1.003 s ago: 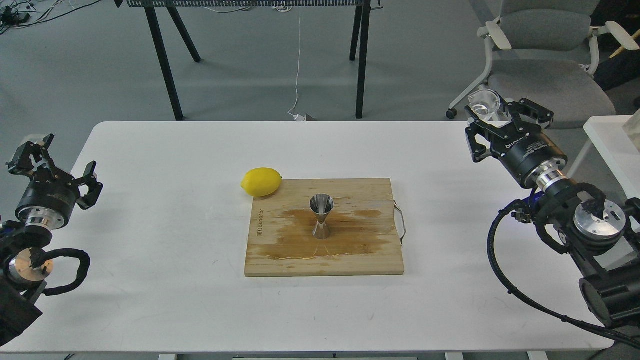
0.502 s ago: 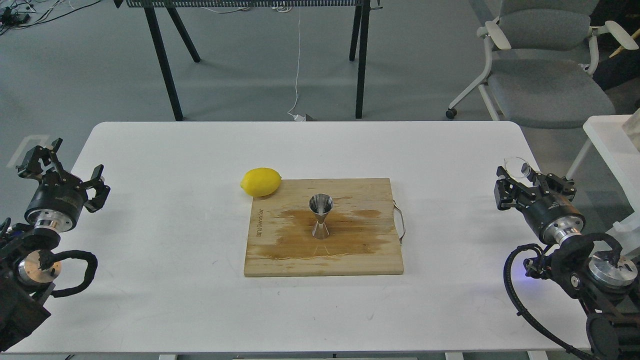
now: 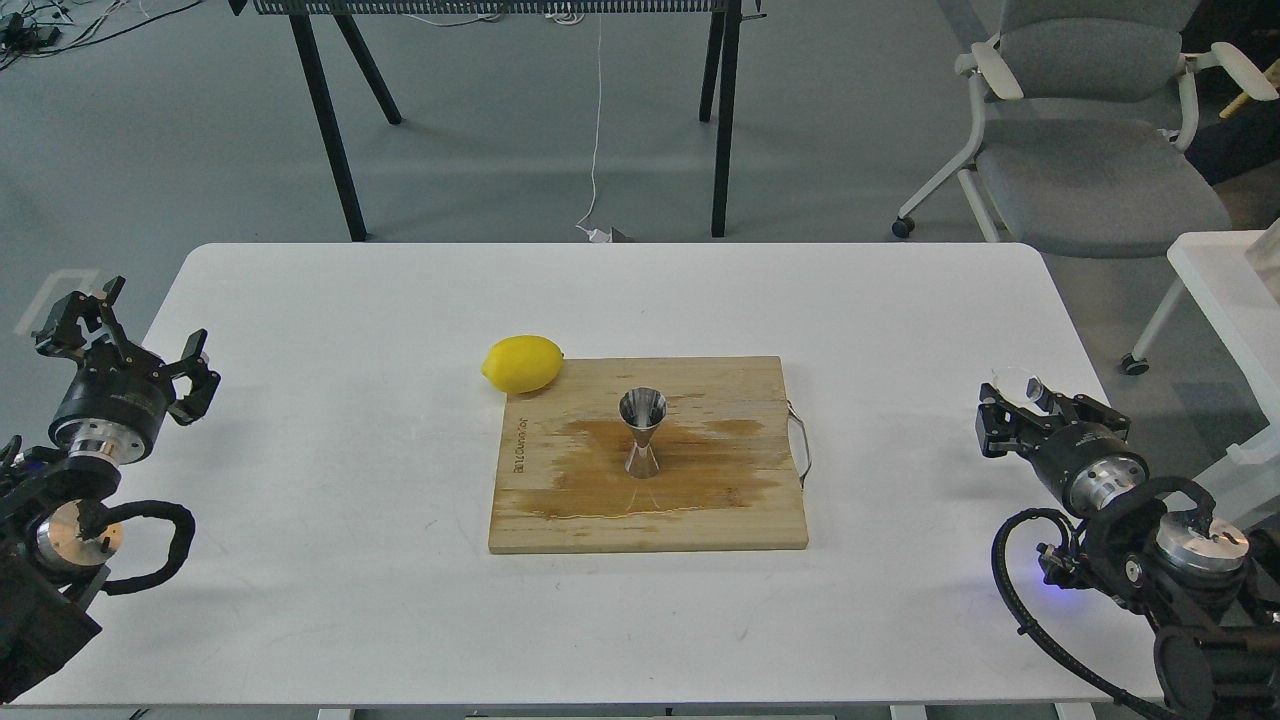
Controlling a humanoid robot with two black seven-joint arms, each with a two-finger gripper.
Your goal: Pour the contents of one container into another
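The steel jigger [image 3: 642, 432] stands upright in the middle of the wooden cutting board [image 3: 560, 510], which carries a wet dark stain around it. At the table's right edge my right gripper [image 3: 1030, 405] is shut on the small clear cup [image 3: 1016, 385], held low just above the tabletop, far to the right of the jigger. My left gripper [image 3: 125, 330] hangs open and empty beyond the table's left edge.
A yellow lemon [image 3: 522, 363] lies against the board's far left corner. The board has a metal handle [image 3: 800, 445] on its right side. A grey office chair [image 3: 1090, 150] stands behind the white table [image 3: 350, 420], and a second white table [image 3: 1220, 290] is at the right.
My right arm has dropped from high at the table's far right down to its right edge, carrying the clear cup. The left arm lowered slightly early on, then stayed still.
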